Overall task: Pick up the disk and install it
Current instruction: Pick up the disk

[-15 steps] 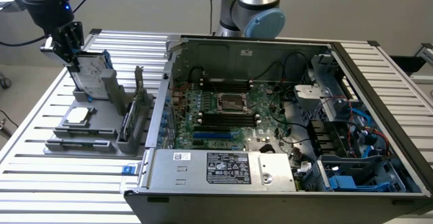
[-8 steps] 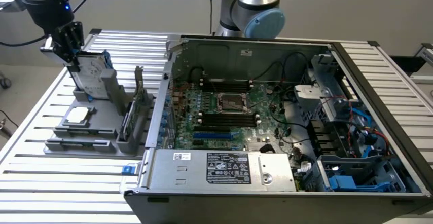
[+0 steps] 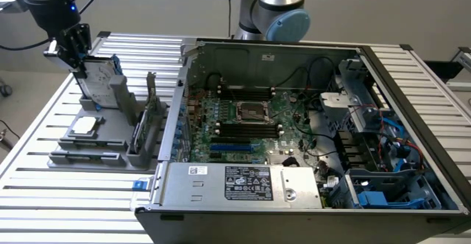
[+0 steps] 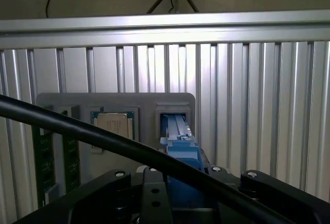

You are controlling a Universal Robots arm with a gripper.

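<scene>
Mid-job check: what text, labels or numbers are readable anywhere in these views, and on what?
On the power supply label: dark print and symbols, too small to read.
On the white sticker beside it: too small to read.
On the disk: no legible text.

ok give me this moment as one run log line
phase: pick | gripper: at top edge of the disk | the disk: upright in grey holder, outside computer case | install: not done

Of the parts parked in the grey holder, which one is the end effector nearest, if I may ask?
The disk, upright at the holder's far end, end effector at its top; the chip lies flat, the boards stand aside.
</scene>
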